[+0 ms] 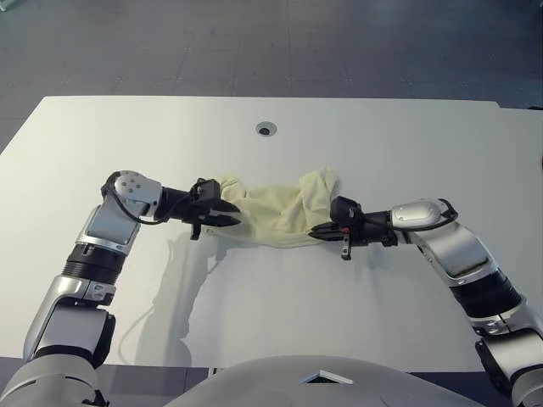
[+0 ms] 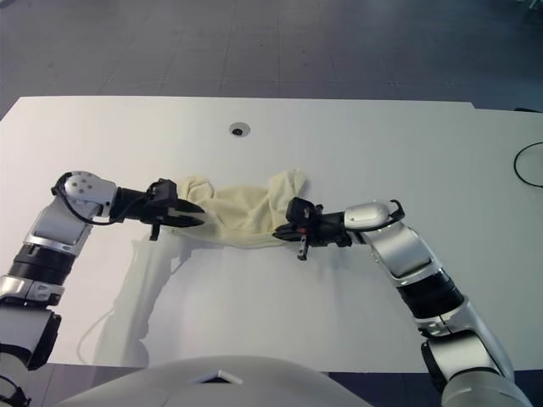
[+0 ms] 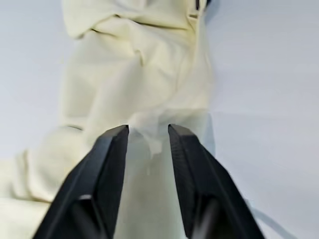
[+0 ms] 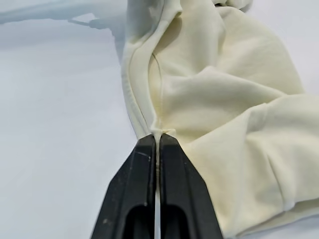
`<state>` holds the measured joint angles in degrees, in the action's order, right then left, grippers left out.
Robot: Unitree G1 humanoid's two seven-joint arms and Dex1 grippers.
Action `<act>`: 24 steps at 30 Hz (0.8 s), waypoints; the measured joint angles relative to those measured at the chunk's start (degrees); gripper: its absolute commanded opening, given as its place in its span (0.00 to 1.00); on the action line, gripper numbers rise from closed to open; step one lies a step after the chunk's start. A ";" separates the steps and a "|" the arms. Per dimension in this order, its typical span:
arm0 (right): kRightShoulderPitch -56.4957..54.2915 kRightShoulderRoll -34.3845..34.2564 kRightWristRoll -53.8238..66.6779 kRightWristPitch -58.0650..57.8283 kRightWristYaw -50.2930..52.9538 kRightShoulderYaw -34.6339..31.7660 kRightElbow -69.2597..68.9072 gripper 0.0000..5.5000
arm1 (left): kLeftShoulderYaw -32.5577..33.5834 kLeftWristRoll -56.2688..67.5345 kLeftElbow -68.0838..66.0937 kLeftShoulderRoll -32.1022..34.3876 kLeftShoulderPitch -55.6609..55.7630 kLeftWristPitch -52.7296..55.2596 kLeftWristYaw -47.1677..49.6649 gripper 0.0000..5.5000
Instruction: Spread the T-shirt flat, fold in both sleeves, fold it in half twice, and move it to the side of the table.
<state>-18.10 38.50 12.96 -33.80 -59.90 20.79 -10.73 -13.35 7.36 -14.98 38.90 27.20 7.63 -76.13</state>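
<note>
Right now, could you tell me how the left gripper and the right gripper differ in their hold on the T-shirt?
The left gripper has its fingers apart with cloth lying between them; the right gripper has its fingers pressed together on a seam of the T-shirt. The left gripper is at the shirt's left end, the right gripper at its right end. Both point inward toward the bunched cloth.

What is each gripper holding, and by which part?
The right gripper pinches the T-shirt at a seamed edge. The left gripper has its fingers apart around the other end, not clamped.
</note>
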 measured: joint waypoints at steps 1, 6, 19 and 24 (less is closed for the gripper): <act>0.34 0.00 0.00 0.00 -0.03 0.00 -0.19 0.00 | 0.09 0.08 -0.20 -0.08 0.58 0.00 0.26 0.39; 1.19 0.07 -0.02 -0.06 -0.09 0.00 -1.34 0.00 | -0.57 -1.21 -3.39 -0.22 1.79 -0.82 0.48 0.53; 2.51 0.56 -0.37 0.09 0.02 0.05 -2.08 0.00 | -2.54 -2.52 -7.28 -2.17 3.54 -1.18 -2.26 0.20; 2.78 0.60 -0.53 0.11 0.27 0.04 -1.93 0.00 | -3.53 -4.40 -7.47 -0.85 3.54 -2.37 -3.35 0.04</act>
<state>-15.32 39.10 12.43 -33.69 -59.63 20.84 -12.66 -16.88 2.96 -22.45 38.05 30.74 5.26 -79.48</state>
